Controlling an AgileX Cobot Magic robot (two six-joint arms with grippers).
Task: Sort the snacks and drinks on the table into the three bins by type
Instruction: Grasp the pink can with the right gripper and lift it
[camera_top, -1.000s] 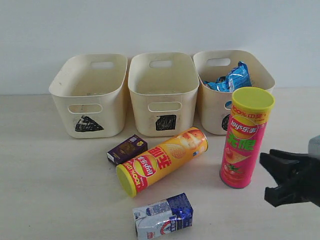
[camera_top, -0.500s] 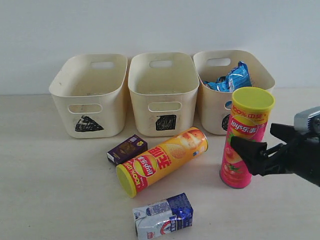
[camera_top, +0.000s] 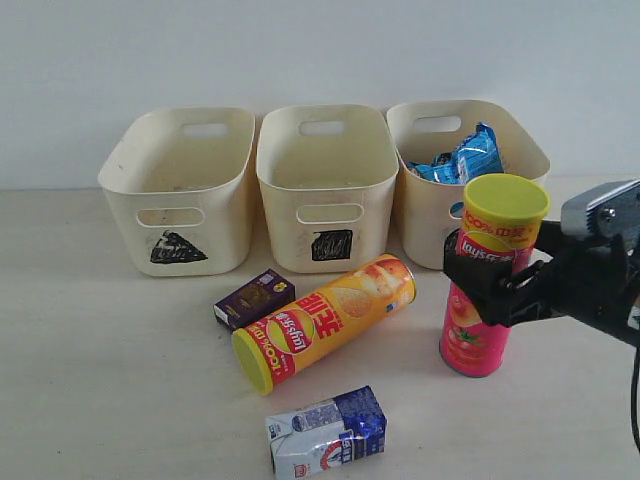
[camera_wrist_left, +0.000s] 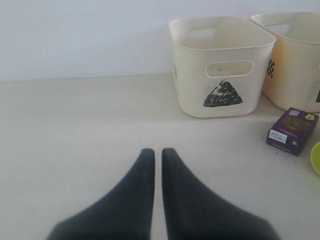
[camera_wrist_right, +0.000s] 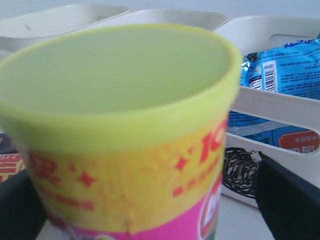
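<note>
Circle bin (camera_top: 422, 212) holds blue bag (camera_top: 465, 158); right fingers (camera_top: 475, 285) spread around upright pink tube (camera_top: 470, 345); left fingers (camera_wrist_left: 135, 200) closed.

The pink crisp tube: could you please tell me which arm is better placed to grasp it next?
Right: its open fingers flank the upright tube; the left fingers are shut, facing the triangle bin.

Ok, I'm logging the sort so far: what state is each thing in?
pink tube, upright between the jaws.
yellow tube, lying on its side.
milk carton, on its side.
purple box, lying flat.
triangle bin, looks empty.
square bin, looks empty.
circle bin, holds blue bag.
left gripper, shut.
right gripper, open around pink tube.
</note>
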